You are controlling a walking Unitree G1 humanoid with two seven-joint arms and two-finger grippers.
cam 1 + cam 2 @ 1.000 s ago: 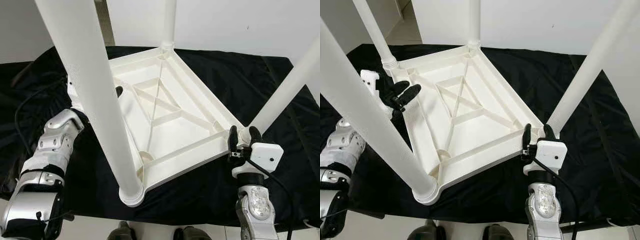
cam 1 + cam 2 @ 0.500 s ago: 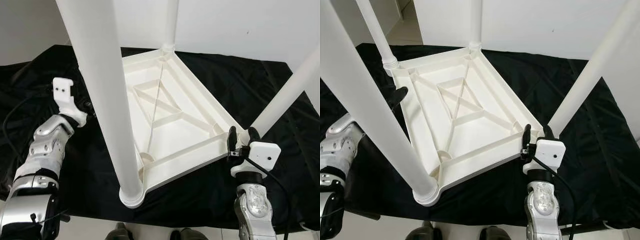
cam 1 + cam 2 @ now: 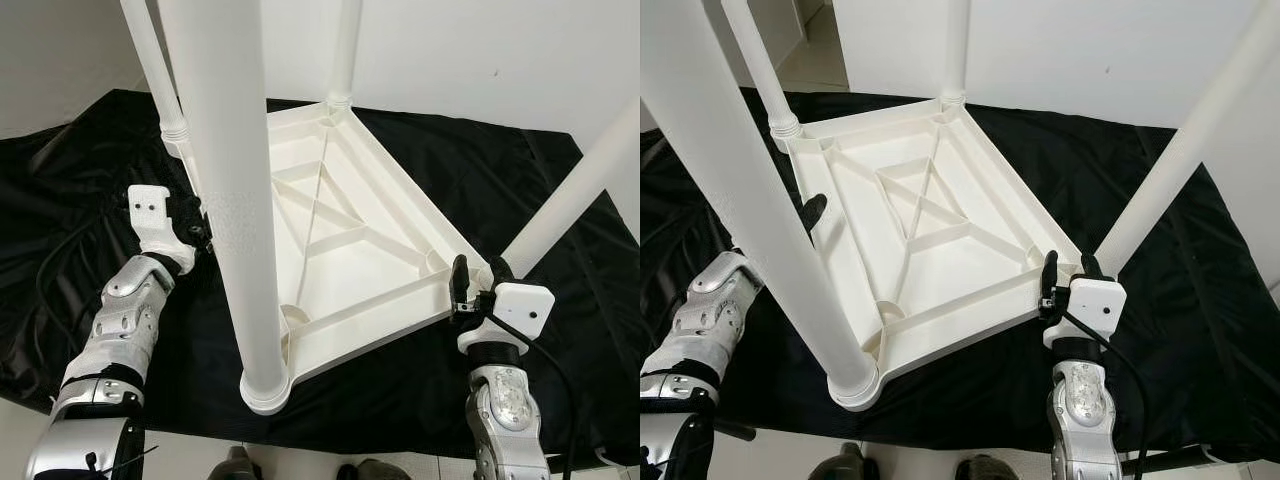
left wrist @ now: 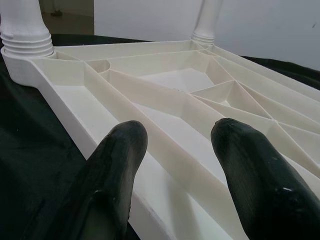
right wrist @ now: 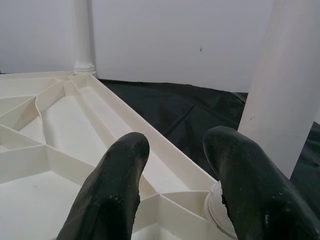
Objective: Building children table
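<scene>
A white plastic children's table (image 3: 372, 318) lies upside down on a black cloth, its ribbed underside facing up. All of its legs stand upright: the near leg (image 3: 235, 200), the right leg (image 3: 575, 195), the far leg (image 3: 345, 50) and the far-left leg (image 3: 155, 70). My left gripper (image 4: 177, 132) is open at the table's left rim, its fingers (image 3: 814, 212) pointing across the ribs and partly hidden behind the near leg. My right gripper (image 3: 478, 278) is open at the right corner, its fingers either side of the rim beside the right leg's base (image 5: 220, 210).
The black cloth (image 3: 420, 390) spreads under and around the table and ends at the front by my feet (image 3: 845, 468). A white wall (image 3: 1090, 50) stands behind. A black cable (image 3: 560, 370) runs from my right wrist. The near leg blocks much of the left side.
The camera has shifted a little. My left arm has lowered and reached forward, and its gripper has moved nearer along the table's left rim. The right gripper has stayed at its corner.
</scene>
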